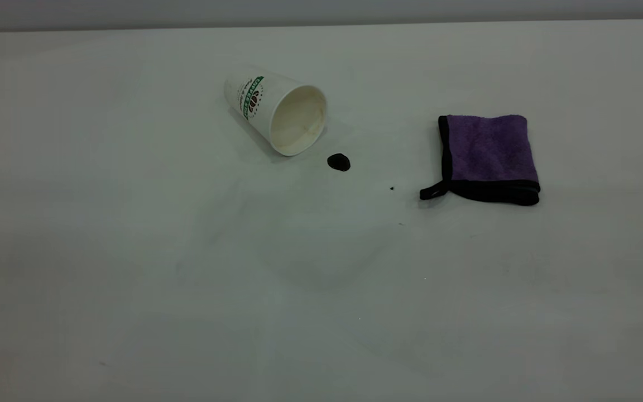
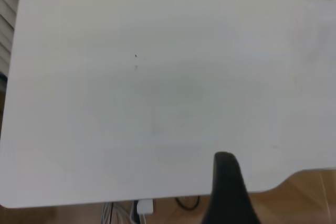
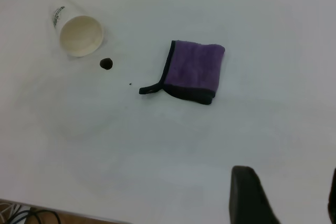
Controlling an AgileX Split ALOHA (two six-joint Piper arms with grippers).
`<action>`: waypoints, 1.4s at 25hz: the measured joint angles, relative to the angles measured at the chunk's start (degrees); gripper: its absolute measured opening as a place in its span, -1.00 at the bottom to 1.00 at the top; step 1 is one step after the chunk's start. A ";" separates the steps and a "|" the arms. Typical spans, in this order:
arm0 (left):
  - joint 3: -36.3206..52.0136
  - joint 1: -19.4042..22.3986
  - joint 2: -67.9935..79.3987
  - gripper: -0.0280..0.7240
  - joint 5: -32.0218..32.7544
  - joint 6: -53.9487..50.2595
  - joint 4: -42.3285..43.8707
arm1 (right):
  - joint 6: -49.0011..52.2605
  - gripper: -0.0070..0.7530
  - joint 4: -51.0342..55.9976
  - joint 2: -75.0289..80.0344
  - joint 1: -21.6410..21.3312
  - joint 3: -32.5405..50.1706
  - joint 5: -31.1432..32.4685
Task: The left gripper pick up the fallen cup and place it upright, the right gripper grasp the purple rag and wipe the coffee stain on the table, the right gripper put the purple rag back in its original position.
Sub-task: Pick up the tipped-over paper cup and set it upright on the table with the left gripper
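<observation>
One cup (image 1: 277,109) lies on its side on the counter (image 1: 132,279), its mouth facing the single stain (image 1: 339,162) just beside the rim. One rag (image 1: 489,156) sits folded flat well to the right, loop pointing toward the stain, with one tiny speck (image 1: 392,188) between them. The left gripper (image 2: 228,192) hangs over bare counter near its edge; its jaws stand open. The right gripper (image 3: 283,198) hovers apart from the rag, jaws part open.
</observation>
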 joint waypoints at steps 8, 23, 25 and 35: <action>-3.16 0.00 23.32 0.55 -13.83 3.35 -0.59 | 0.00 0.09 0.00 0.00 0.00 0.00 0.00; -14.42 -18.30 65.08 0.55 -30.82 6.03 -3.78 | 0.00 0.09 0.00 0.00 0.00 0.00 0.00; -17.12 -21.72 71.71 0.55 -33.02 3.73 -2.21 | 0.00 0.09 0.00 0.00 0.00 0.00 0.00; -40.34 -31.27 101.02 0.55 -35.01 -14.77 14.57 | 0.00 0.09 0.00 0.00 0.00 0.00 0.00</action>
